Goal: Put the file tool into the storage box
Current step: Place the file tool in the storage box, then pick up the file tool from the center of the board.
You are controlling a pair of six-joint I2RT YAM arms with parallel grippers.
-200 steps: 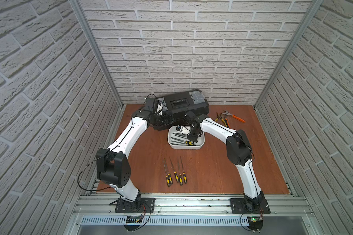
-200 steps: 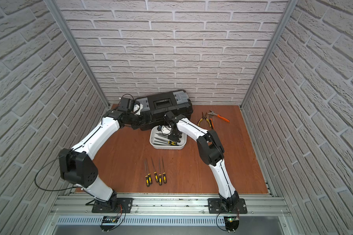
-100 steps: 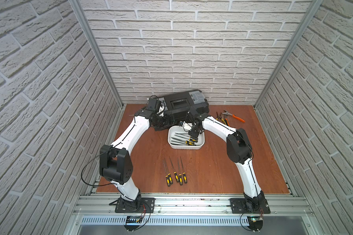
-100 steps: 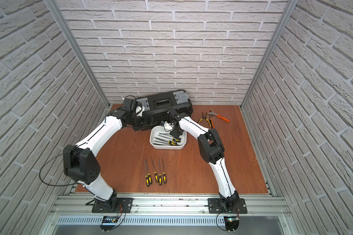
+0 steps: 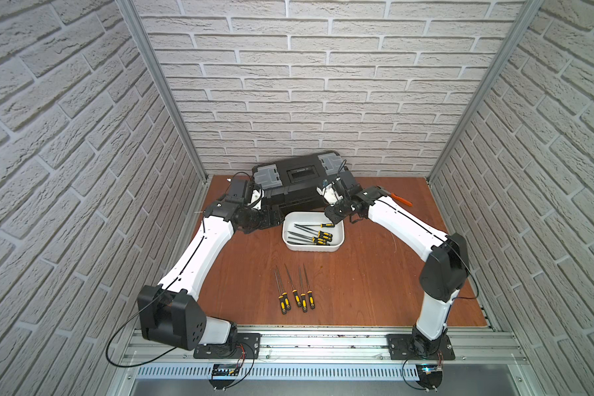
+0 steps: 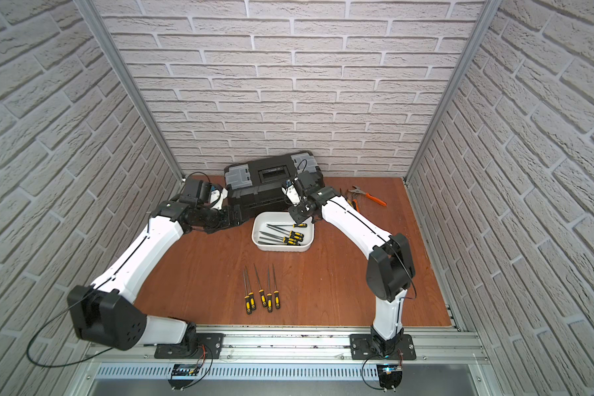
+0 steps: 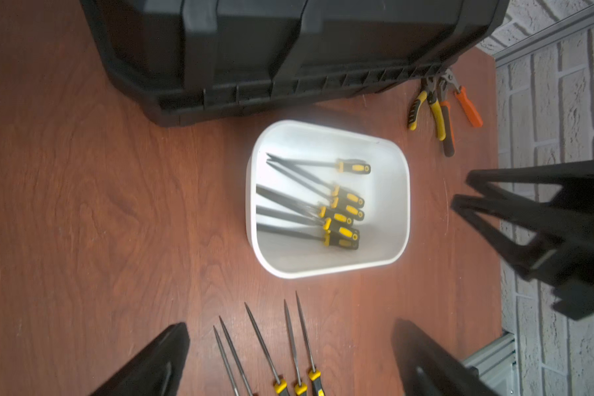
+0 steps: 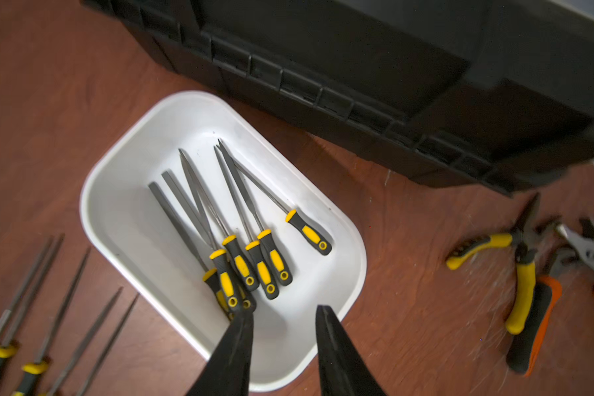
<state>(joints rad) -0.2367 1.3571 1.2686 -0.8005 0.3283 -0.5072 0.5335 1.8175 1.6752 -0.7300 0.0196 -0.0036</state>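
— Brown wooden tabletop (image 5: 374, 274), brick-walled cell. Where are your files?
— Six lie in the storage box (image 5: 309, 249), just below your right gripper (image 8: 285, 312). Five loose files (image 5: 293, 291) lie past the box's opposite rim from it, nearer the arm bases.
— And the hands?
— Your right gripper has its jaws partly apart and is empty. Your left gripper (image 7: 288, 324) is spread wide, empty, beside the box.
— How will a file handle?
— Probably light, stiff and lying flat (thin steel shank, likely slippery). Take the rubbery yellow-and-black handle (image 5: 295, 297), across its width.
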